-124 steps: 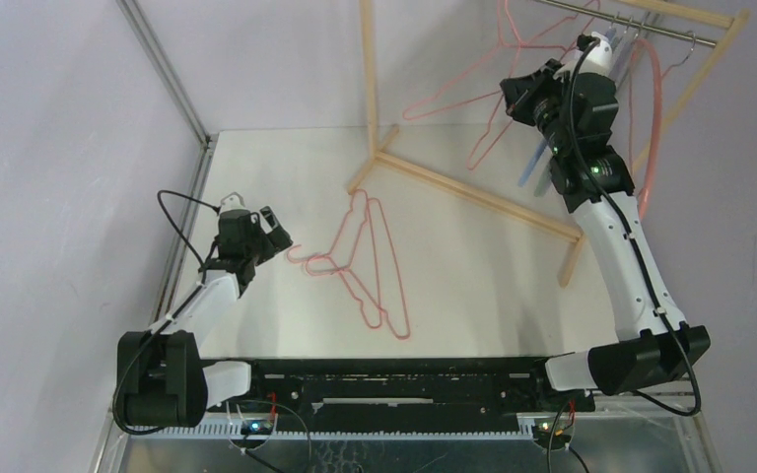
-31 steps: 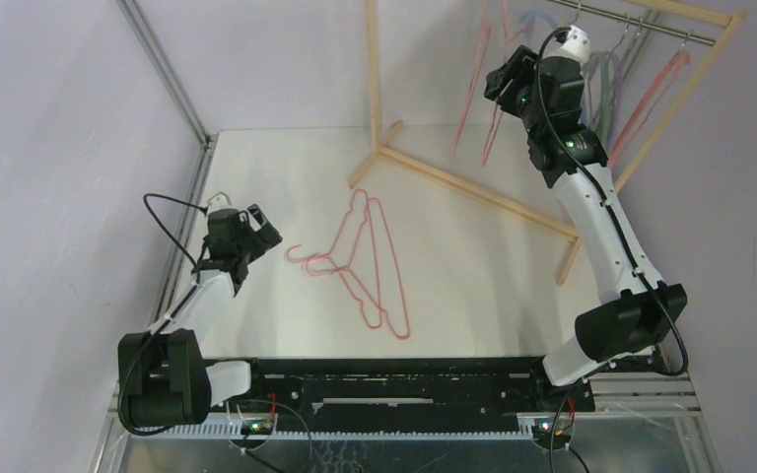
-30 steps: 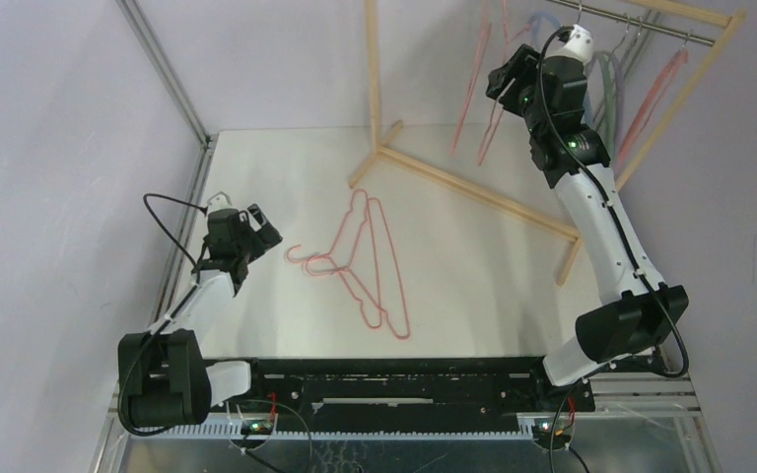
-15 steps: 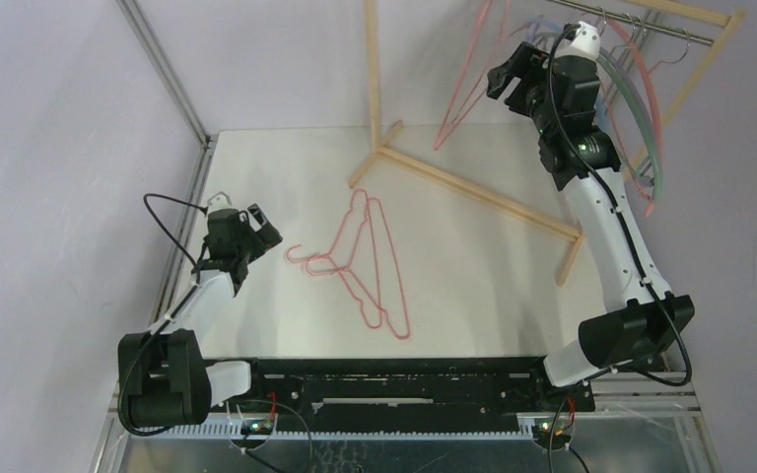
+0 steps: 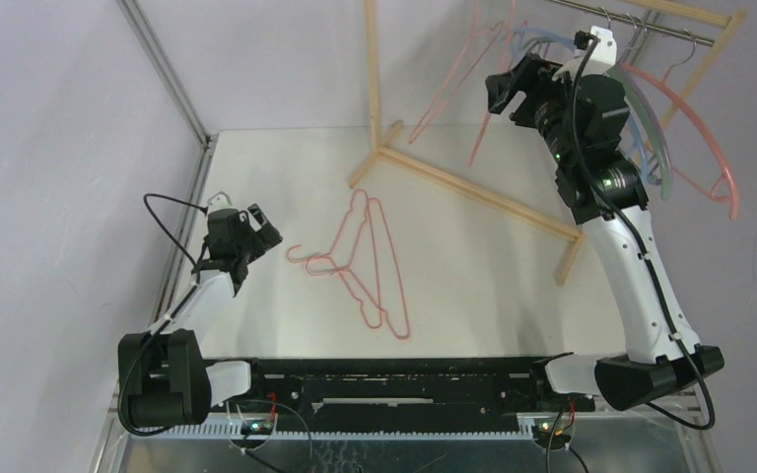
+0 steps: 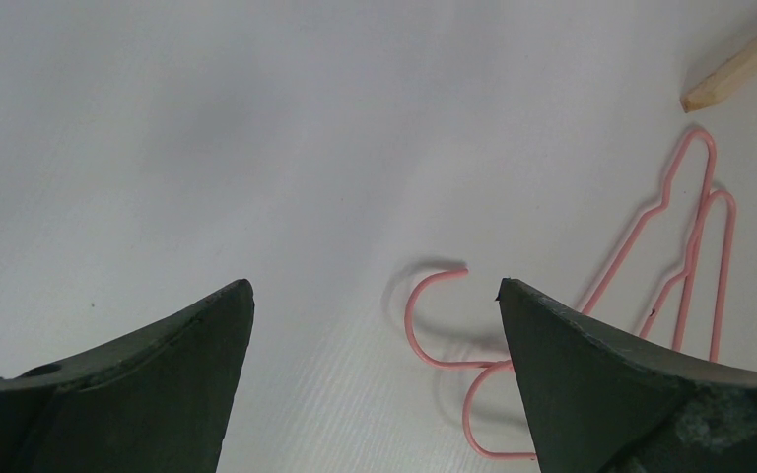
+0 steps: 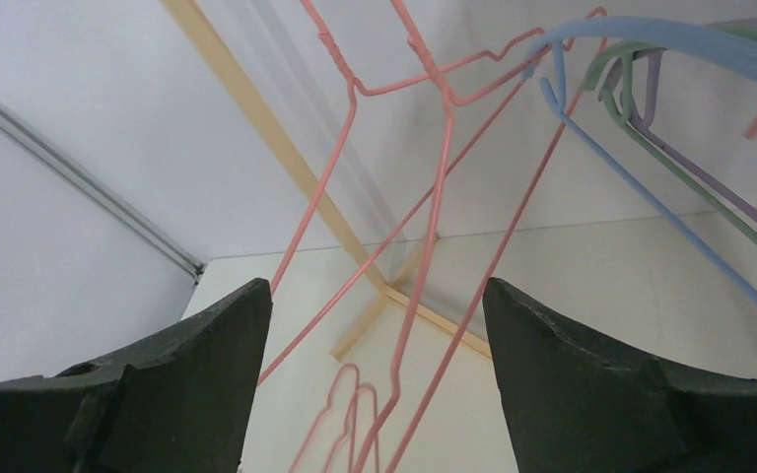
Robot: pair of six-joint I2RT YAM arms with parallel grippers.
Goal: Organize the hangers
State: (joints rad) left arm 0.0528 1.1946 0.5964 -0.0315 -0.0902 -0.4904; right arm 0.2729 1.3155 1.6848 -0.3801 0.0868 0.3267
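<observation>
Lying flat on the table [image 5: 286, 168], the two pink wire hangers [image 5: 375, 271] are the part of the job not yet done. The others hang from the metal rail [image 5: 651, 22] of the wooden rack [image 5: 473, 192]: pink wire ones [image 5: 450, 94] toward its left, and thicker blue, green and lilac ones and a salmon one [image 5: 695, 106] splayed at angles toward its right. The left gripper [image 5: 264, 232] is low over the table with its fingers spread and nothing between them. The right gripper [image 5: 501, 94] is raised among the hung hangers, also spread and holding nothing; its wrist view shows pink wires [image 7: 434, 128] and a blue hanger [image 7: 651, 197] beyond the gap, none of them pinched. The right gripper is the one at work, while the left gripper stays still near the table pair. Their hooks [image 6: 412, 313] point toward it and lie just ahead in the left wrist view, a little right of centre between the fingers [image 6: 187, 345]. Their long bars run from the far side of the table to the near side, across the gripper's line of approach. The left arm is clearly the nearer one, since the right is well apart, up at the rail. The likely next step is for the right gripper to move away from the rail and then close, while the left stays put. The two hangers overlap, so taking one cleanly will probably need care, as the thin wire sits flush on the surface.
</observation>
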